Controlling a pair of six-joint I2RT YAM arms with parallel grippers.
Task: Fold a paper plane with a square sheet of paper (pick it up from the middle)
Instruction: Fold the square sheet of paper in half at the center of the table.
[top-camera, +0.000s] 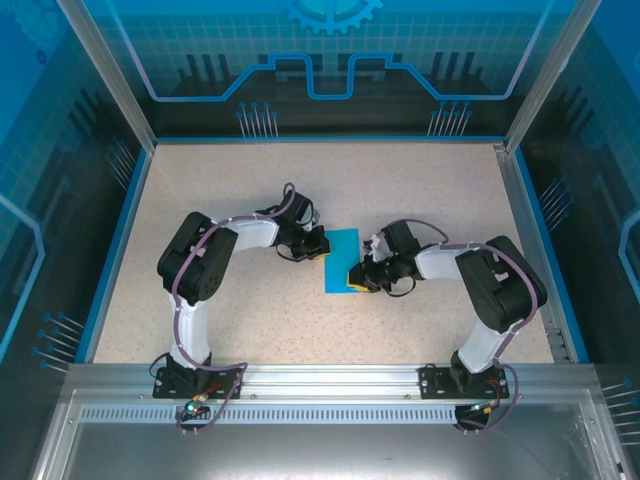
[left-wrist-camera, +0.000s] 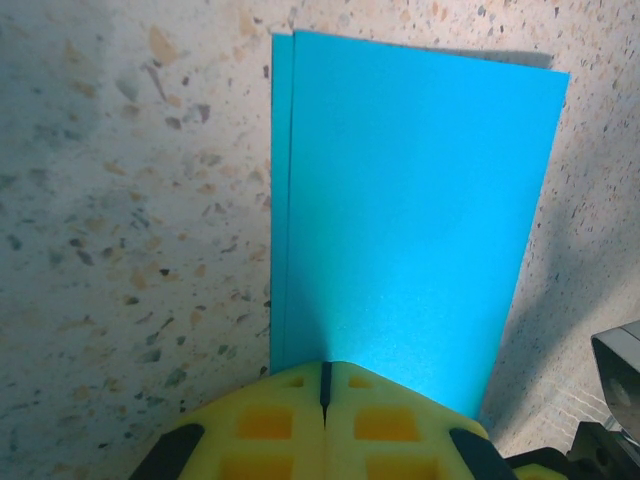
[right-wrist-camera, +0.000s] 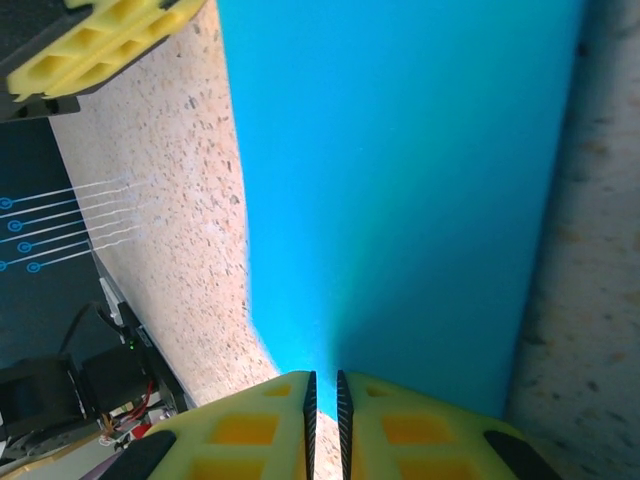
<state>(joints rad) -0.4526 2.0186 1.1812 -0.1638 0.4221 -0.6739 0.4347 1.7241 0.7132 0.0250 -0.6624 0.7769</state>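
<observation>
The square sheet of paper (top-camera: 343, 258), doubled over, is lying on the speckled table (top-camera: 430, 190) between the grippers. The left gripper (left-wrist-camera: 325, 380) is sitting closed at one edge. The right gripper (right-wrist-camera: 324, 388) is showing a small gap, and I cannot tell whether it is pinching. The sheet is looking light, floppy and easily creased, so pinching it mid-edge is seeming safest

Speckled beige table (top-camera: 420, 190), blue border (top-camera: 320, 138), aluminium rail (top-camera: 320, 380), printed blue backdrop (top-camera: 320, 60)

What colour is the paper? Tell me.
Plain cyan-blue, unmarked; the paper shows best in the left wrist view.
</observation>
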